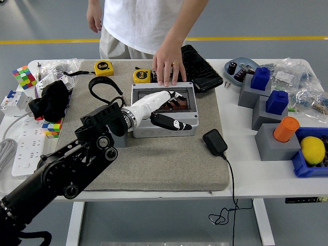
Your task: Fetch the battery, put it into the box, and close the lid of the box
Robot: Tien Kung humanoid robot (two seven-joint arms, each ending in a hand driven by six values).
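The grey box (164, 131) sits mid-table on the grey mat (154, 164), its clear lid (188, 101) lying flat on top. A dim orange-brown shape, the battery (177, 104), shows through the lid. My left hand (180, 109), white with black fingertips, lies on the lid with its fingers spread and holds nothing. A person's hand (168, 65) presses flat on the box's far rim. My right arm is out of the picture.
A black charger (215, 142) with its cable lies just right of the box. Two yellow tape measures (141, 76) and a black case (201, 67) sit behind it. Grey blocks (274, 141) and a blue bin with a lemon (313, 150) stand at right.
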